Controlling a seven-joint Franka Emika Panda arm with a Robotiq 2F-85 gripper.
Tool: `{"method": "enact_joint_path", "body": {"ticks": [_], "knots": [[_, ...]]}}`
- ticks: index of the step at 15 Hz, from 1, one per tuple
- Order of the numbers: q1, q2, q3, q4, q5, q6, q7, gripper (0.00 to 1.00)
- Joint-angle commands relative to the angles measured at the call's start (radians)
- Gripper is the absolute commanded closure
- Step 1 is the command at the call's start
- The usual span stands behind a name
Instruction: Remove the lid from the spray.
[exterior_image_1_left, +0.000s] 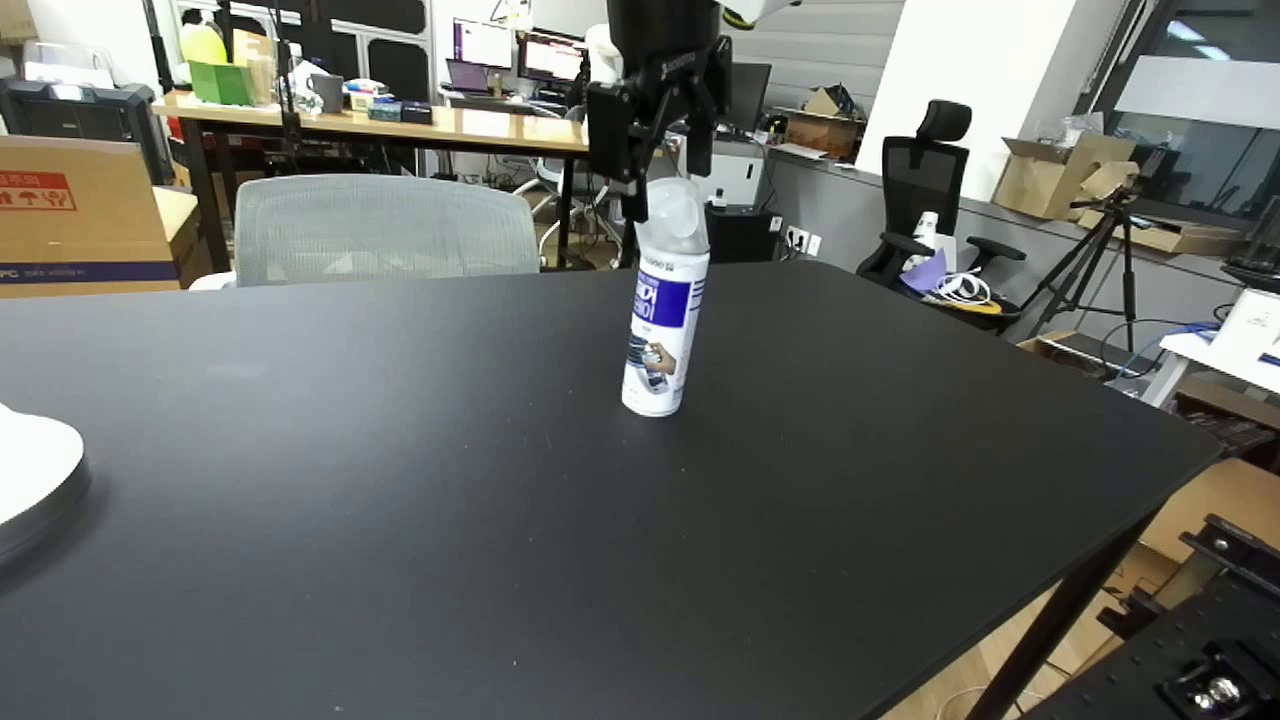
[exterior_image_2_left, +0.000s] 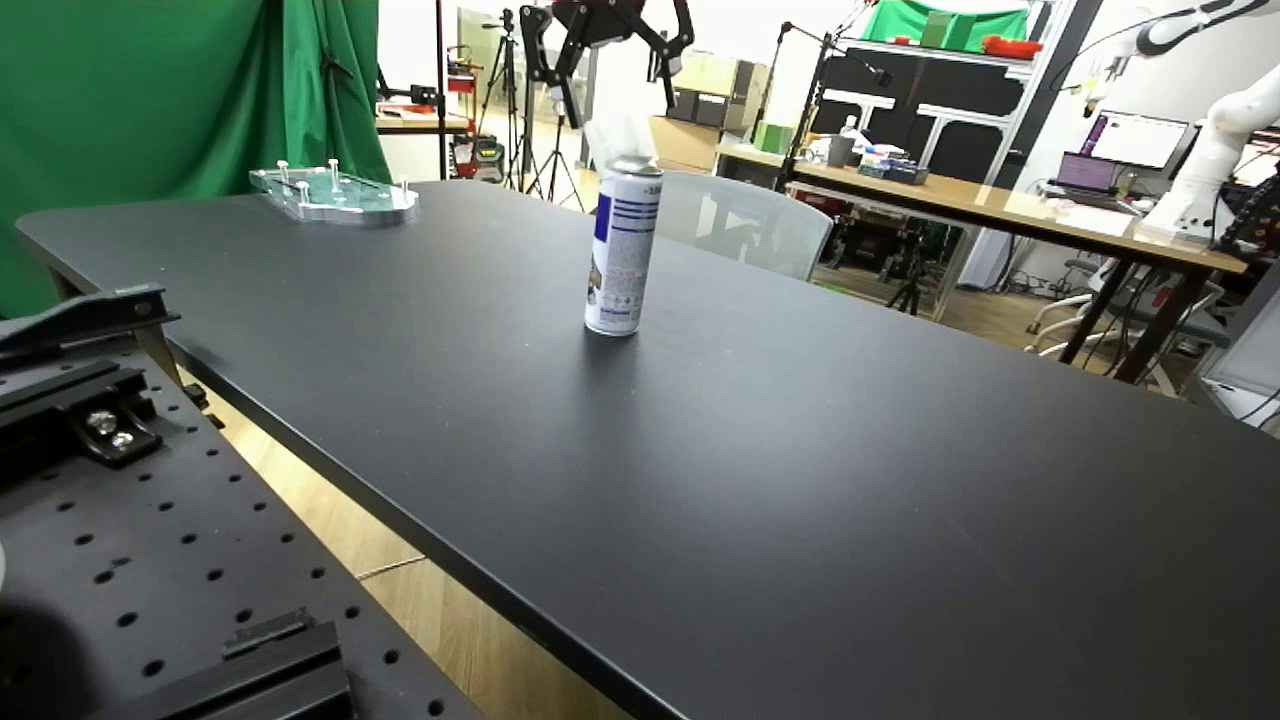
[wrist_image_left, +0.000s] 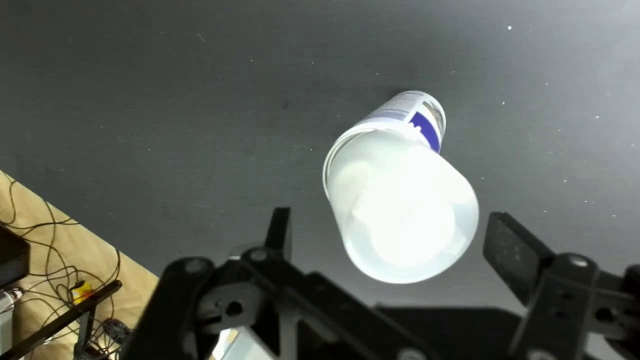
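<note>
Can stood upright on the black table, base flat, lid on its top end. Lid was whitish, cloudy, washed out by glare in the wrist view. It looked canted there: can's rim showed along one side of it. Same lean in an exterior view, lid out of line with the can, faint against the bright background. Couldn't tell how firmly it was seated.

Gripper was open, pointing down, straddling the lid. Wrist view had the fingertips on either side of it, tabletop visible through both gaps, one gap wider than the other. So they were apart from the lid. In both exterior views they were up around lid height, well above the table.

Can's label had a blue-purple block with white lettering; stripes and small print farther round, too small to read.

Surroundings: clear plate with upright pegs at a far end of the table, perforated black plate along a near edge, mesh chair behind, wooden desk past that. Green curtain hung behind the clear plate's end.
</note>
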Motion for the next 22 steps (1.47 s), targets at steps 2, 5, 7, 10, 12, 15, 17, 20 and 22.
{"method": "enact_joint_path", "body": {"ticks": [2,5,7,10,12,15,17,20,22], "knots": [[0.016,0.009,-0.016,0.021,-0.016,-0.018,0.017,0.40],[0.016,0.009,-0.016,0.020,-0.010,-0.016,0.011,0.60],[0.016,0.004,-0.015,0.016,0.005,-0.011,0.002,0.60],[0.017,-0.021,-0.013,0.003,0.043,0.000,-0.009,0.60],[0.019,-0.045,-0.010,-0.006,0.098,0.007,-0.036,0.60],[0.024,-0.090,-0.007,-0.019,0.195,0.016,-0.084,0.60],[0.024,-0.127,-0.008,-0.028,0.235,0.018,-0.094,0.60],[0.014,-0.183,-0.012,-0.044,0.252,0.014,-0.071,0.60],[0.002,-0.220,-0.017,-0.061,0.256,0.018,-0.056,0.60]]}}
